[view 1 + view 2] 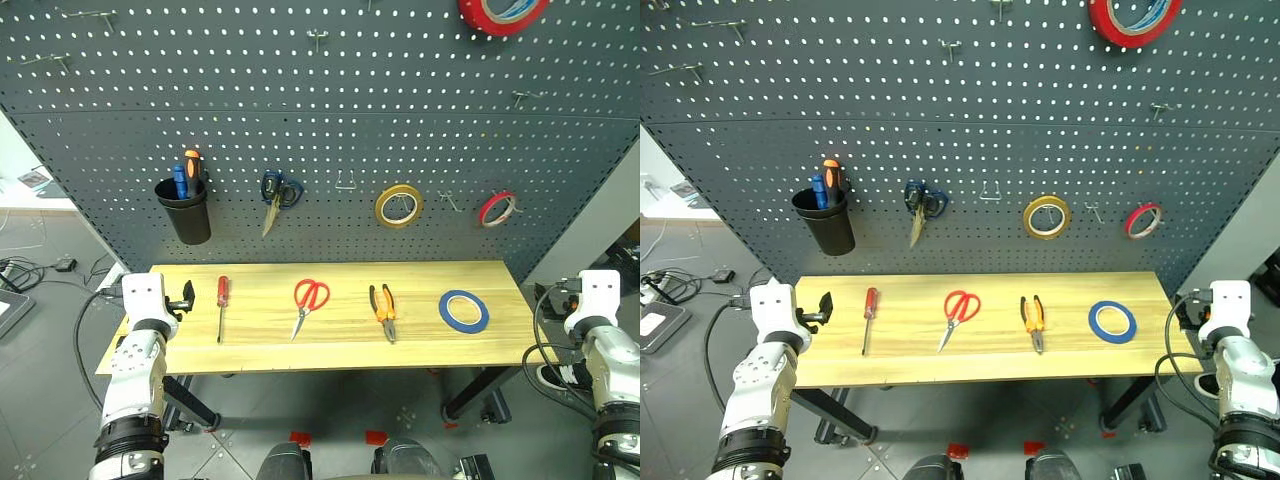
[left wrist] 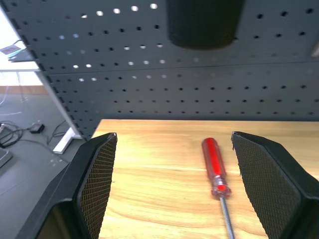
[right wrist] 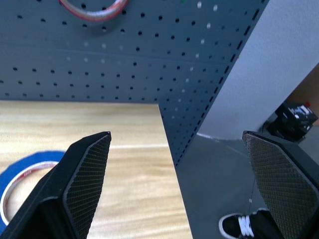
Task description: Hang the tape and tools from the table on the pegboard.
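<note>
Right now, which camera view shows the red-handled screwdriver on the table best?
The left wrist view: the red-handled screwdriver lies large on the table between the open left gripper's fingers, though its tip is cut off. Both eye views show its whole length, small, at the table's left end. The right wrist view faces the blue tape instead.

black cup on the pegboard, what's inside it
The black cup on the pegboard holds an orange-handled screwdriver and a blue-handled one. Their handles stick out; the cup wall hides the shafts.
</note>
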You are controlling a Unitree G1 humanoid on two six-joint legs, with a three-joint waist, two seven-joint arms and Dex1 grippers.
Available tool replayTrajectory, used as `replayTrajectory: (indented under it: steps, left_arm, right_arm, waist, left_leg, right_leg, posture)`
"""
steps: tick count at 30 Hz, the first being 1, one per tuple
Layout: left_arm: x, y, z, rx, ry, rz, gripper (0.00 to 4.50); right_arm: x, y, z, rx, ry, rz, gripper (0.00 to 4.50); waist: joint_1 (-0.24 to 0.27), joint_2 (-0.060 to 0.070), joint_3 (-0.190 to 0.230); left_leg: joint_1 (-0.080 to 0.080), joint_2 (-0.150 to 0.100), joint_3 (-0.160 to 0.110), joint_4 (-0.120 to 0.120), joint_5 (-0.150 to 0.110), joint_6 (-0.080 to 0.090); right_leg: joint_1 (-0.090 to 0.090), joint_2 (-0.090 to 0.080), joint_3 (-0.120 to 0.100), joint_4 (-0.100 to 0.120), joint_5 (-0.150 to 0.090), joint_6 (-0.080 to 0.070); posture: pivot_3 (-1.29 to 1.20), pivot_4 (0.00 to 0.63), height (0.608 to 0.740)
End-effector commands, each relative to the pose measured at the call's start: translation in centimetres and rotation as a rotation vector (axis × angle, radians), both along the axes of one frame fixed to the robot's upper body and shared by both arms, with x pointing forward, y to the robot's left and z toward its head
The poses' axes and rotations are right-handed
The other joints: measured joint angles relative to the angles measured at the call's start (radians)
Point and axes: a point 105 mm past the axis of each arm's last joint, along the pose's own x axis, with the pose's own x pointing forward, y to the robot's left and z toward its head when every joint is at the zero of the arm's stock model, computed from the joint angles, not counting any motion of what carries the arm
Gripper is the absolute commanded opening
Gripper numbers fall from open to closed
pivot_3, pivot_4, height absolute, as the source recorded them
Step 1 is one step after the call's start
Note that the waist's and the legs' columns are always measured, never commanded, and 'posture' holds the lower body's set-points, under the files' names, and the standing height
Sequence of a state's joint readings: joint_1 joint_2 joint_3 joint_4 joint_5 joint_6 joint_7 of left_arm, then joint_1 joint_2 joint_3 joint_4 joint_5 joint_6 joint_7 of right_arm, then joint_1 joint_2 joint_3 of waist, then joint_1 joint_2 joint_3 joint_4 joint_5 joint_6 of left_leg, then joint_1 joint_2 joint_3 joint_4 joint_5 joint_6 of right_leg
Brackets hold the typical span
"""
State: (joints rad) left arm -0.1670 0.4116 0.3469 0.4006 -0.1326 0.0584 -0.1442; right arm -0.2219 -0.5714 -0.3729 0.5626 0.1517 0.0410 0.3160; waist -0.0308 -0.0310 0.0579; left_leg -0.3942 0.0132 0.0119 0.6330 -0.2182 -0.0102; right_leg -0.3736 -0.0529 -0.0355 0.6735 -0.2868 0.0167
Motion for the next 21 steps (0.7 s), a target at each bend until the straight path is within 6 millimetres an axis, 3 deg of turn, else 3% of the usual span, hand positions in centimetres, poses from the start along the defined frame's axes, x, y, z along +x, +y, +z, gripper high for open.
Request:
replayTrajectory:
  steps: [1,12,16,19,21]
  left_arm:
    - [0.1,0.9,1.3,0.037,-0.034,0.012,3.87]
    - [-0.6,1.3,0.9,0.063,-0.008,0.028,3.87]
    - [-0.7,1.3,2.0,0.097,-0.042,0.02,3.87]
    - [-0.1,0.4,3.3,0.134,-0.072,-0.037,3.87]
    - [0.7,-2.1,4.3,0.189,-0.075,-0.189,3.87]
  right_arm:
    - [0.8,-0.5,2.3,-0.02,-0.078,0.0,4.5]
    - [1.0,0.8,2.1,-0.011,-0.074,0.07,4.5]
    - [0.7,1.6,1.7,-0.024,-0.056,0.109,4.5]
    - [0.5,2.1,1.2,-0.037,-0.031,0.138,4.5]
    - [0.2,3.8,0.0,-0.061,0.038,0.218,4.5]
  waist:
    - [0.0,0.0,0.0]
    - [0.001,0.0,0.0]
    - [0.001,0.0,0.001]
    - [0.002,0.0,0.003]
    - [0.002,0.001,0.008]
  left_leg:
    - [0.0,0.0,0.0,0.0,0.0,0.0]
    - [0.0,0.0,0.0,0.0,0.0,0.0]
    - [0.0,0.0,0.0,-0.001,0.0,0.0]
    - [0.0,0.0,0.0,-0.001,0.0,0.0]
    - [0.0,0.0,0.0,-0.001,0.0,0.0]
  right_leg:
    - [0.0,0.0,0.0,0.0,0.0,0.0]
    - [0.0,0.0,0.0,0.0,0.0,0.0]
    - [0.0,0.0,0.0,0.0,0.0,0.0]
    - [0.0,0.0,0.0,0.0,0.0,0.0]
    - [0.0,0.0,0.0,0.0,0.0,0.0]
  posture:
    - [-0.04,0.015,0.74]
    - [-0.03,0.019,0.74]
    - [-0.02,0.035,0.74]
    - [-0.02,0.045,0.74]
    - [-0.03,0.068,0.74]
